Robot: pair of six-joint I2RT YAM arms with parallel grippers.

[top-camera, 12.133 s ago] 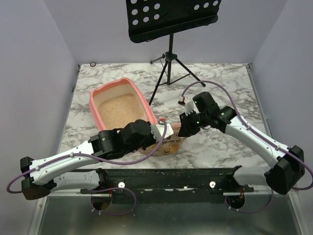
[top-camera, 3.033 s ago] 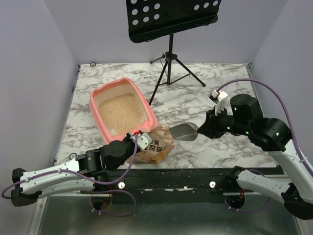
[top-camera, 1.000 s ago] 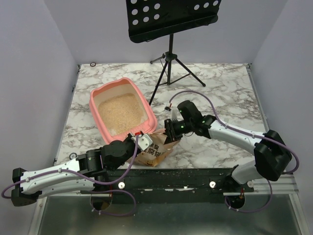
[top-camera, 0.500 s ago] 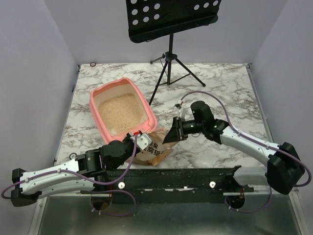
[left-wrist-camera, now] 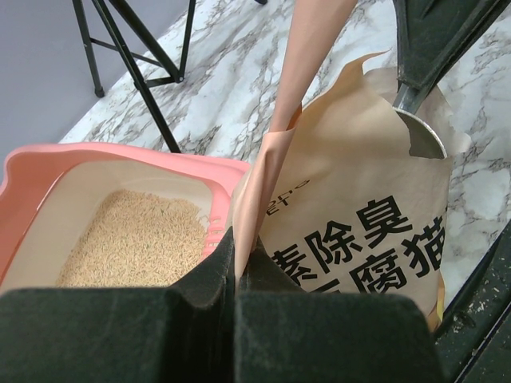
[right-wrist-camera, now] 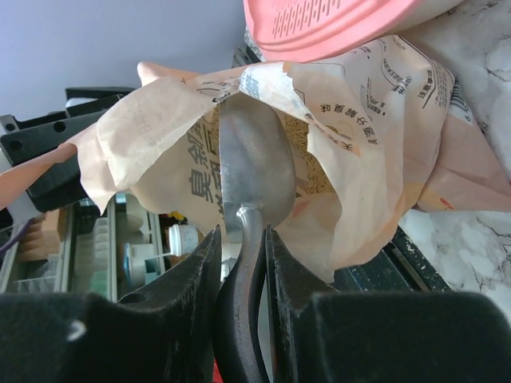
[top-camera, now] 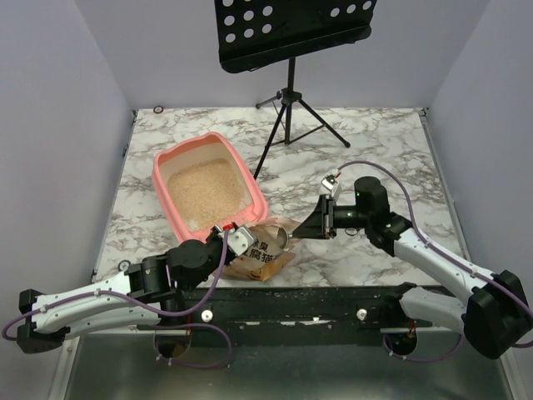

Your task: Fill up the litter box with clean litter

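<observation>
The salmon-pink litter box (top-camera: pixel 160 179) lies left of centre with a bed of beige clean litter (top-camera: pixel 204 187) in it. At its near end stands a crinkled tan bag (top-camera: pixel 265 254) printed with Chinese characters. My left gripper (top-camera: pixel 237 240) is shut on the bag's upper edge (left-wrist-camera: pixel 263 183) and holds its mouth up. My right gripper (top-camera: pixel 323 223) is shut on the dark handle of a metal scoop (right-wrist-camera: pixel 251 167). The scoop's bowl sits in the bag's mouth, over the granules (right-wrist-camera: pixel 315 167) inside. In the left wrist view the litter box (left-wrist-camera: pixel 48 171) lies just left of the bag.
A black music stand (top-camera: pixel 291 29) on a tripod (top-camera: pixel 287 108) stands at the back, one leg reaching toward the box's far right corner. A black rail (top-camera: pixel 291 300) runs along the near table edge. Grey walls close in left and right.
My right arm has drawn back to the right, pulling the scoop from deep in the bag to its mouth. The left gripper still holds the bag's edge in place.
</observation>
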